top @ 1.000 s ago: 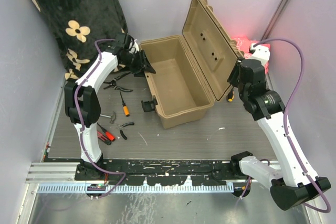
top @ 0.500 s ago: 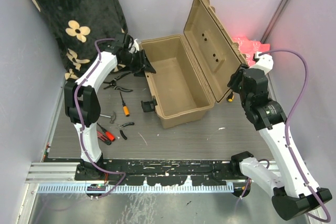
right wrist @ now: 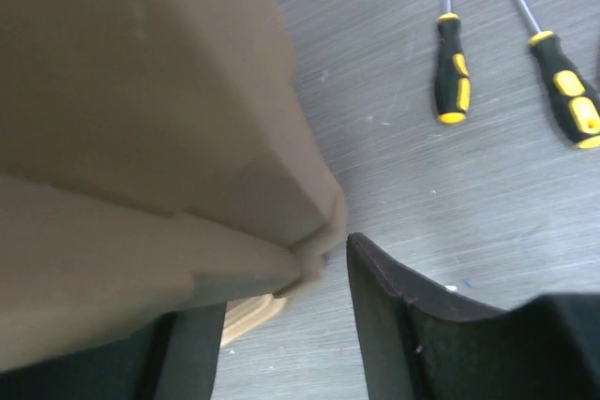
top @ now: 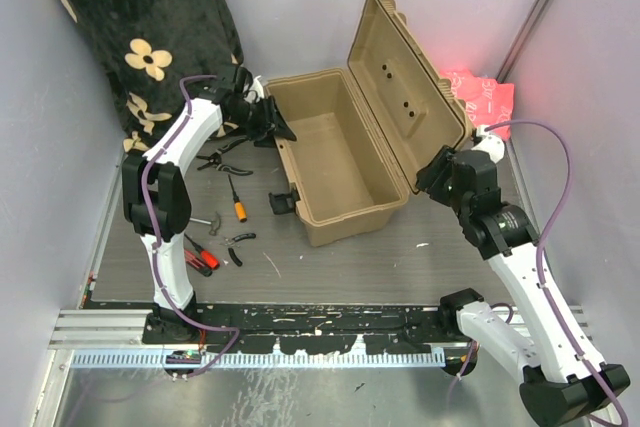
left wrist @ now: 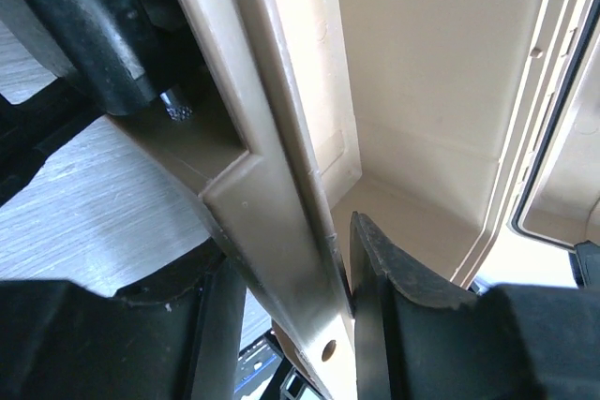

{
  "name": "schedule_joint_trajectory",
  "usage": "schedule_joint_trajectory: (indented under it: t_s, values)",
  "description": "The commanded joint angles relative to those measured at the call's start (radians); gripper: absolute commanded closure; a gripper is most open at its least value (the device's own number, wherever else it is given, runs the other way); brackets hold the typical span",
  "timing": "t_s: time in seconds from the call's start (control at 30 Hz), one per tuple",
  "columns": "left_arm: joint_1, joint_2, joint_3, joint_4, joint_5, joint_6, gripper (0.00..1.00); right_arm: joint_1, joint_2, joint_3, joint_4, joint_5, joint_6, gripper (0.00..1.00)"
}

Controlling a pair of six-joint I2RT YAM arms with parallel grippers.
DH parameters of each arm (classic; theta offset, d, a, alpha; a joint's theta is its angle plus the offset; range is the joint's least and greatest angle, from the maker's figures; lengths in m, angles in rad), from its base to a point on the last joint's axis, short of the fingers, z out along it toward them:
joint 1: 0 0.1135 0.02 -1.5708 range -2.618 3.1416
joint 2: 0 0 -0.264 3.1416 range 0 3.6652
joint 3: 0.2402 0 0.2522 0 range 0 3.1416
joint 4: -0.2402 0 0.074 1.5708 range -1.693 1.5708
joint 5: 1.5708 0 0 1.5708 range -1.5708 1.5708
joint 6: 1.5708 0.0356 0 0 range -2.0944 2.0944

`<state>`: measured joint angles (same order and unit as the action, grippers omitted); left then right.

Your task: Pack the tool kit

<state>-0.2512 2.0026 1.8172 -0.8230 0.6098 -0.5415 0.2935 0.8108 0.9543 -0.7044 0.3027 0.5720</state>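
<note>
The tan toolbox [top: 345, 215] stands open at mid-table, empty inside, its ribbed lid [top: 400, 77] tilted up to the right. My left gripper [top: 268, 119] is shut on the box's left wall rim [left wrist: 272, 185], one finger on each side of it. My right gripper [top: 432, 172] sits at the lid's lower right corner [right wrist: 141, 91]; its jaws are open, the corner lies between them, and a gap shows beside the right finger [right wrist: 394, 316]. Two black-and-yellow screwdrivers [right wrist: 450, 67] lie on the table behind the lid.
Left of the box lie black pliers [top: 222, 157], an orange-handled screwdriver [top: 237, 202], red-handled pliers [top: 200, 257] and small black pliers [top: 238, 242]. A black floral blanket [top: 150, 37] hangs at the back left. A pink cloth [top: 480, 97] lies back right.
My right gripper has opened off the lid's edge and the right arm has drawn down toward the near side. The lid stays up. The left arm has not moved.
</note>
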Motion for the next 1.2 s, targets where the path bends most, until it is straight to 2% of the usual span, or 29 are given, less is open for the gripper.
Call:
schedule_joint_trajectory:
  t_s: [0.0, 0.27, 0.47, 0.63, 0.73, 0.83, 0.9, 1.03, 1.17]
  values:
    - [0.027, -0.007, -0.03, -0.049, 0.019, 0.17, 1.0, -0.027, -0.003, -0.011, -0.071, 0.097, 0.065, 0.55]
    - [0.028, -0.015, -0.042, -0.042, 0.027, 0.149, 1.0, -0.028, -0.043, -0.033, -0.063, 0.17, 0.164, 0.83]
    - [0.028, -0.019, -0.049, -0.042, 0.035, 0.14, 1.0, -0.028, -0.064, -0.048, -0.093, 0.213, 0.225, 0.93]
    - [0.027, -0.019, -0.046, -0.048, 0.042, 0.15, 1.0, -0.028, -0.084, -0.077, -0.105, 0.228, 0.285, 0.95]
    - [0.027, -0.015, -0.047, -0.051, 0.049, 0.165, 1.0, -0.027, -0.087, -0.077, -0.099, 0.212, 0.282, 0.77]
    - [0.027, -0.006, -0.038, -0.044, 0.066, 0.176, 1.0, -0.027, -0.093, -0.069, -0.048, 0.176, 0.217, 0.48]
    - [0.027, 0.0, -0.026, -0.036, 0.081, 0.175, 0.95, -0.027, -0.114, -0.068, -0.01, 0.154, 0.179, 0.37]
    - [0.027, 0.02, 0.0, -0.033, 0.1, 0.183, 0.91, -0.027, -0.164, -0.072, 0.072, 0.108, 0.11, 0.31]
    - [0.012, 0.057, 0.029, -0.032, 0.113, 0.192, 0.99, -0.028, -0.209, -0.072, 0.144, 0.046, 0.057, 0.28]
